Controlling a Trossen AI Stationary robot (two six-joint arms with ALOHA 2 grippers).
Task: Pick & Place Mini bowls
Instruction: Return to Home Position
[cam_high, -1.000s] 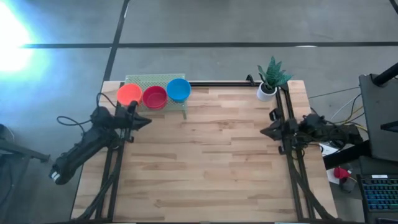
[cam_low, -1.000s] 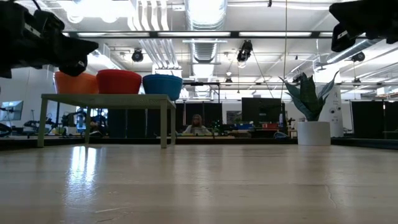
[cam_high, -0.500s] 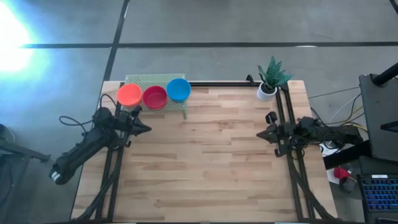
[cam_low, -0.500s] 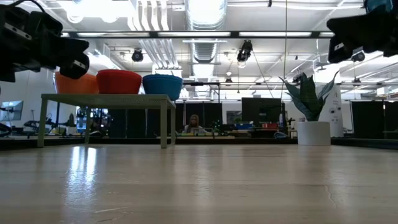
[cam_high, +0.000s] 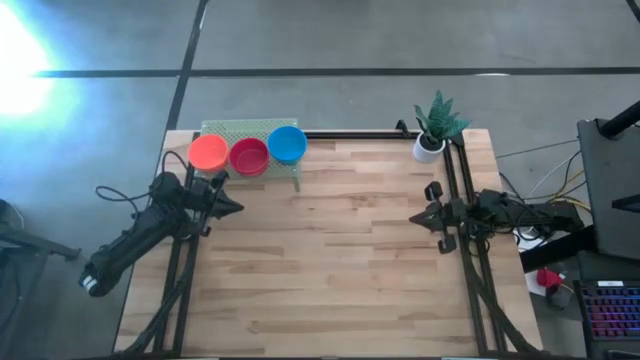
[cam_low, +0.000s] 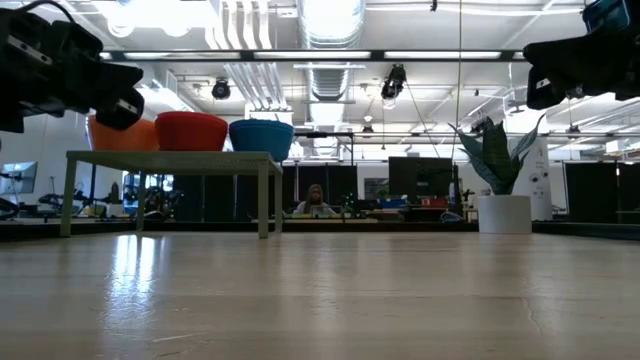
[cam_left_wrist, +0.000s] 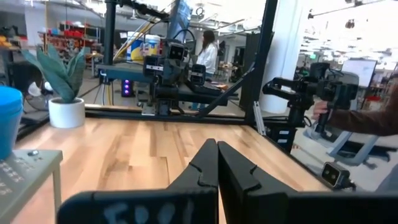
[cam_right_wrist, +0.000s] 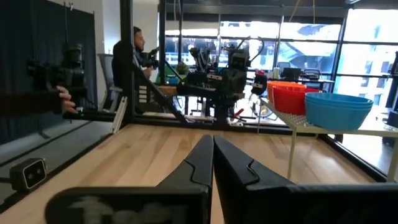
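Nearest you, the wooden table is plain boards across its front half. Midway back, the left gripper hangs above the table's left side with its tip pointing inward. Its wrist view shows you the two fingers pressed together with nothing between them. Opposite it, the right gripper hangs above the right side, also pointing inward. Its fingers meet in the same way and hold nothing. The two grippers are well apart.

Further back, at the far left corner, you find the small shelf, a green perforated top on legs. The mini bowls sit on it in a row of three colours: orange bowls at the left end, red bowls in the middle, and blue bowls at the right end, each just beside the next. From the right wrist the blue ones show nested rims; you cannot count them. The left gripper is near the orange end, not touching it.

At the far right corner stands a white plant pot with green leaves. Beyond the table, a person sits in the room.
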